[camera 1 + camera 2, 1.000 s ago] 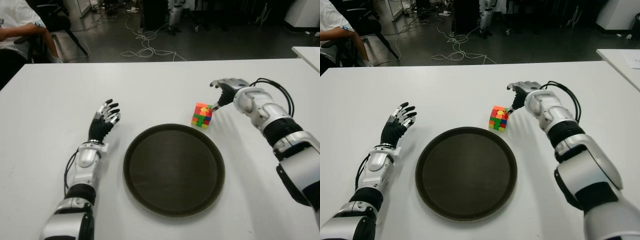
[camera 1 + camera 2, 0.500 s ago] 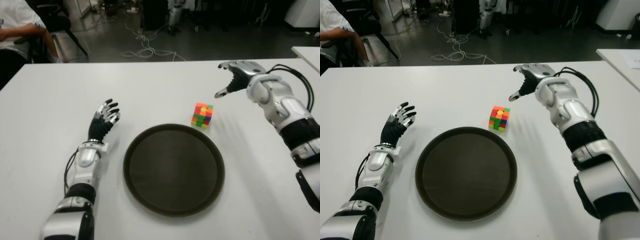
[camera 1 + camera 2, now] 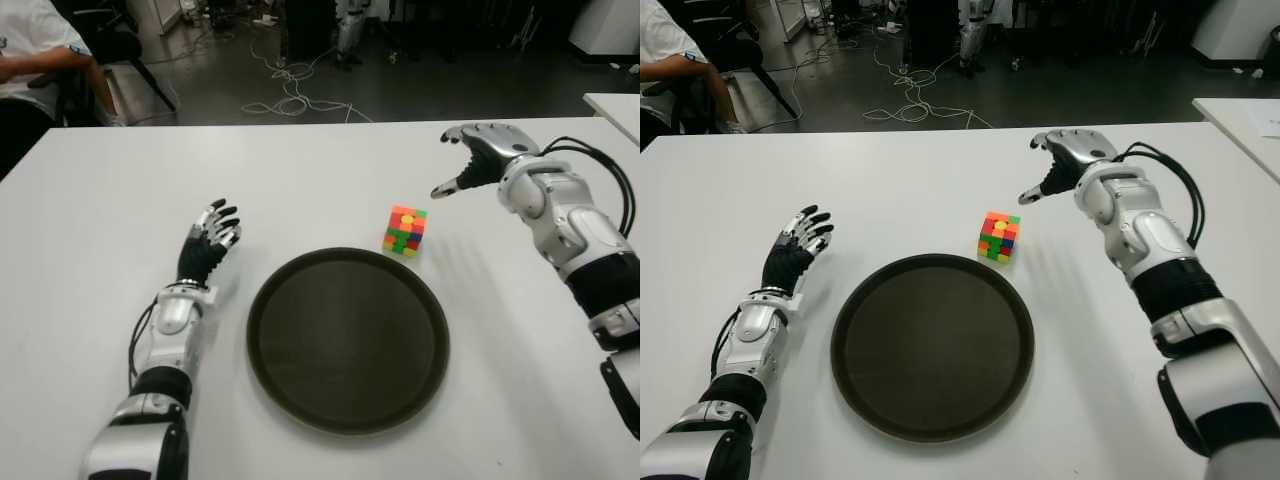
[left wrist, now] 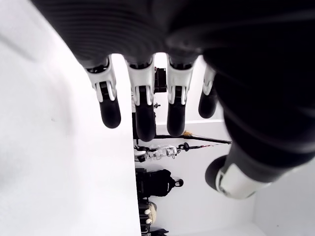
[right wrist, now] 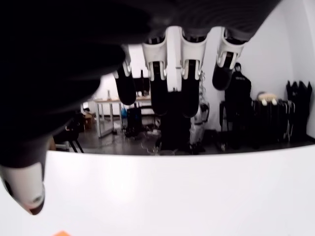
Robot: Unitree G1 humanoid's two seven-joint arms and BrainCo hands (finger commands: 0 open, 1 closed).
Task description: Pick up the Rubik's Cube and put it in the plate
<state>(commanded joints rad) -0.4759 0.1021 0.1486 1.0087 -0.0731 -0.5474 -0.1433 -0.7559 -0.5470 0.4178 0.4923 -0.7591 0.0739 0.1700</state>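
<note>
The Rubik's Cube [image 3: 404, 230] stands on the white table [image 3: 300, 170], just beyond the far right rim of the round dark plate [image 3: 347, 340]. Nothing lies in the plate. My right hand [image 3: 470, 160] hovers open above the table, behind and to the right of the cube, apart from it, its fingers [image 5: 167, 73] spread with nothing between them. In the right wrist view only an orange corner of the cube [image 5: 61, 233] shows at the picture's edge. My left hand [image 3: 208, 240] shows to the left of the plate, open, fingers [image 4: 140, 105] extended and holding nothing.
A seated person [image 3: 35, 55] is at the far left beyond the table. Cables [image 3: 290, 95] lie on the floor behind the table's far edge. A second white table's corner [image 3: 615, 105] shows at the right.
My right hand let go contact with the cube, lifted and drew back to the right and away from it. The cube and left hand stayed put.
</note>
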